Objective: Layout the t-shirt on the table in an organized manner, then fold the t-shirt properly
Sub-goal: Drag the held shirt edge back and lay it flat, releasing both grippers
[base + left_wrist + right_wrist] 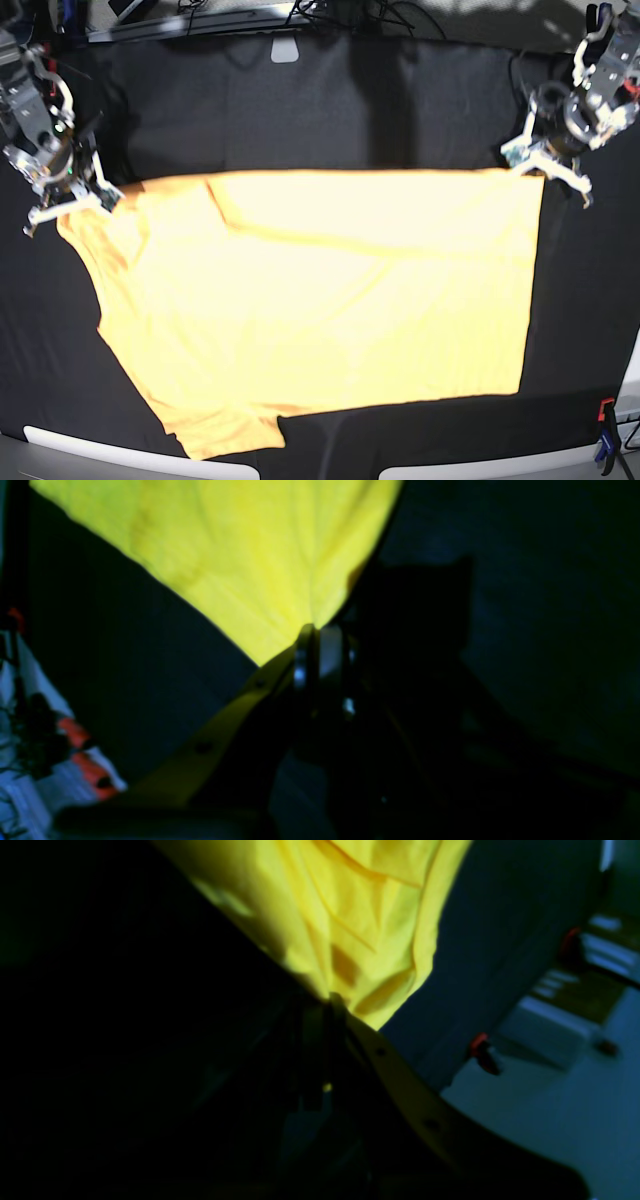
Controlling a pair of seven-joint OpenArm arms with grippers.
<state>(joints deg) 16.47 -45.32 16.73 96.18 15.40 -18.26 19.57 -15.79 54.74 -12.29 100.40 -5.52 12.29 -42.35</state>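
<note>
The yellow-orange t-shirt point(320, 300) lies spread on the black table point(300, 110), its far edge stretched straight between my two grippers. My left gripper point(535, 168) is shut on the shirt's far right corner; the left wrist view shows the cloth point(240, 555) pinched at the fingertips point(320, 645). My right gripper point(95, 195) is shut on the far left corner by a sleeve; the right wrist view shows wrinkled cloth point(360, 930) running into the closed gripper point(330, 1005). The near left sleeve point(225, 430) lies close to the table's front edge.
A red-and-black clamp point(605, 425) grips the table's near right corner. Another clamp point(482, 1052) shows at the table edge in the right wrist view. Cables and a rail point(200, 15) run along the far edge. Bare black cloth lies beyond the shirt and to its right.
</note>
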